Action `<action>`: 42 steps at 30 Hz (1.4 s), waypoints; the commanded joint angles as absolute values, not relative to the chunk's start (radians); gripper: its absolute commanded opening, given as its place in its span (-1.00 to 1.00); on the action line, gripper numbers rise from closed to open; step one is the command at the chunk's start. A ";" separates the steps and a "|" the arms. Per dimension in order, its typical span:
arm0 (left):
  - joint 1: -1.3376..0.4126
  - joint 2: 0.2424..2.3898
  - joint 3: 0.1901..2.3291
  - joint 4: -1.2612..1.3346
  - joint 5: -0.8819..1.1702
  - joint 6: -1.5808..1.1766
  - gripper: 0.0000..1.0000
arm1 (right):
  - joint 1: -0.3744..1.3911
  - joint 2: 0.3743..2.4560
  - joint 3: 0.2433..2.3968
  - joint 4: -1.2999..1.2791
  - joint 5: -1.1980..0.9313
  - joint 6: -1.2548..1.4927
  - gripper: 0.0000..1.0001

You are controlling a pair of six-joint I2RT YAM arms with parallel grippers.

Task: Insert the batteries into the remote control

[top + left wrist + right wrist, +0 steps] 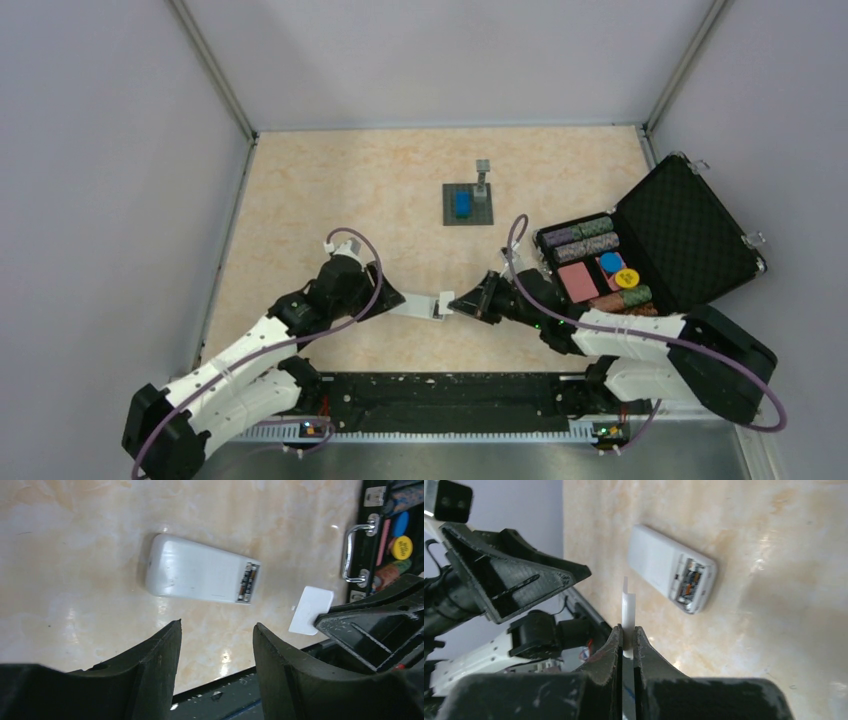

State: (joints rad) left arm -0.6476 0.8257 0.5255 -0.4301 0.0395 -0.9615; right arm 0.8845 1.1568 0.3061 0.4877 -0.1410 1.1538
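The white remote control (200, 570) lies back up on the table, also in the right wrist view (659, 560) and the top view (412, 305). Its battery bay is open at one end, and the dark batteries (248, 582) sit inside it (689, 580). My right gripper (628, 630) is shut on a thin white battery cover (628, 607), held flat face up just beside the remote's open end (311, 610). My left gripper (216, 627) is open and empty, hovering by the closed end of the remote.
An open black case (690, 235) with poker chips stands at the right; its metal handle (357, 552) faces the remote. A grey plate with a blue block (468, 203) sits farther back. A black rail (440, 400) runs along the near edge.
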 commanded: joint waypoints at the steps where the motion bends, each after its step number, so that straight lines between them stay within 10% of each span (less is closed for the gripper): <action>1: -0.643 0.851 0.468 -0.348 -0.029 -0.918 0.18 | 0.909 1.242 0.300 0.618 -0.007 1.102 -1.00; 42: -0.641 1.043 0.413 -0.193 -0.072 -0.773 0.19 | 0.946 1.589 0.299 0.853 -0.030 1.247 -1.00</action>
State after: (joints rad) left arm -0.6456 1.0306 0.4141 -0.2535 -0.0685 -0.7998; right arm 0.9337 1.5597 0.2951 0.8017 -0.0299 1.2285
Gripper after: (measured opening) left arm 0.594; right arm 0.033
